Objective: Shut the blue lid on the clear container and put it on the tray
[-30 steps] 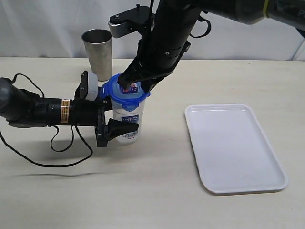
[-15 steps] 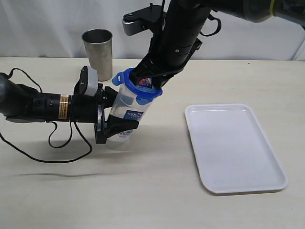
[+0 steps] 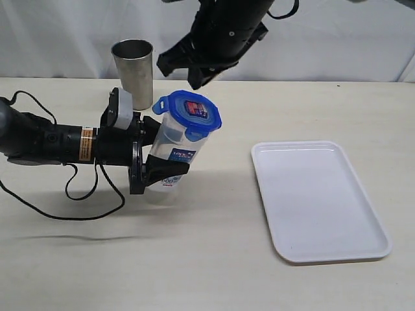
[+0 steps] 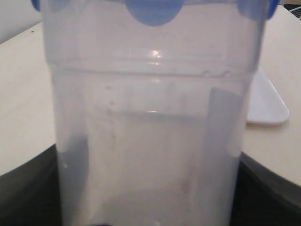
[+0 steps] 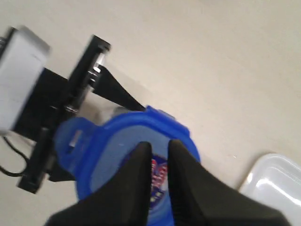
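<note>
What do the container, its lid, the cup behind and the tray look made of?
Clear container: transparent plastic, slightly hazy; the left wrist view sees through its wall.
Blue lid: glossy opaque plastic, moulded snap flaps.
Cup: probably brushed steel; grey, soft vertical reflections.
Tray: likely white plastic; smooth, faint sheen, rounded moulded rim.

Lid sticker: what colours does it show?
The sticker is red and dark blue, on the lid's paler blue centre; the exterior view shows it best.

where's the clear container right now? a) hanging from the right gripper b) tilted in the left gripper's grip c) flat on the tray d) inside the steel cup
b: the left gripper clamps the clear container, which leans toward the tray with the blue lid on top.
</note>
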Controlling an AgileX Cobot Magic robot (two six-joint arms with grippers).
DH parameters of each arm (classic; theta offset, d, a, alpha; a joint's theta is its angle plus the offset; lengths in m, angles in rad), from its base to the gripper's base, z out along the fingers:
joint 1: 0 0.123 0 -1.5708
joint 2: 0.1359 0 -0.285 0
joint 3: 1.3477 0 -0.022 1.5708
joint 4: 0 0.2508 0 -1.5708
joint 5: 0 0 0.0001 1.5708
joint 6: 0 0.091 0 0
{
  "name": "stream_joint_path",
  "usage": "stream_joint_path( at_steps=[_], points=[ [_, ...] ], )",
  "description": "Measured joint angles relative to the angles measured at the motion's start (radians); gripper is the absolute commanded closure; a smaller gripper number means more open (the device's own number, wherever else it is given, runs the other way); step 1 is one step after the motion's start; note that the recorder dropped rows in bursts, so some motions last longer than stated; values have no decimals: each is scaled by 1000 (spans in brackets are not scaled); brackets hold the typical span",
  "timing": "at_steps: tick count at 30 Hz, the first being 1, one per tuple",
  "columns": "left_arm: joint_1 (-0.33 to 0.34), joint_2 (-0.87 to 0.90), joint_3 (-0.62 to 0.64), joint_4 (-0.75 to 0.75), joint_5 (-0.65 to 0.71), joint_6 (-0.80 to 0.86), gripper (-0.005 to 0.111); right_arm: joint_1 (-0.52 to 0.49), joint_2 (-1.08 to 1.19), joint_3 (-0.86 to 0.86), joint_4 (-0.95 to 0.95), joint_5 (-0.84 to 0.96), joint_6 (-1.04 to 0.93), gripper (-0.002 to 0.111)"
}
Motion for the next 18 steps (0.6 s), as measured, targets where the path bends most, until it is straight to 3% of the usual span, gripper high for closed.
stream_joint_path(
  at_steps=[2, 4, 10, 18],
  points=[
    [0, 0, 0, 4, 16, 0, 107, 0, 0, -26, 74, 0, -18, 75],
    [0, 0, 0, 4, 44, 0, 107, 20, 0, -38, 142, 0, -30, 75],
    [0, 0, 0, 8, 61, 0, 107, 204, 45, -41, -260, 15, 226, 66],
    [0, 0, 0, 18, 76, 0, 107, 208, 106, -41, -330, 38, 277, 71]
  ],
)
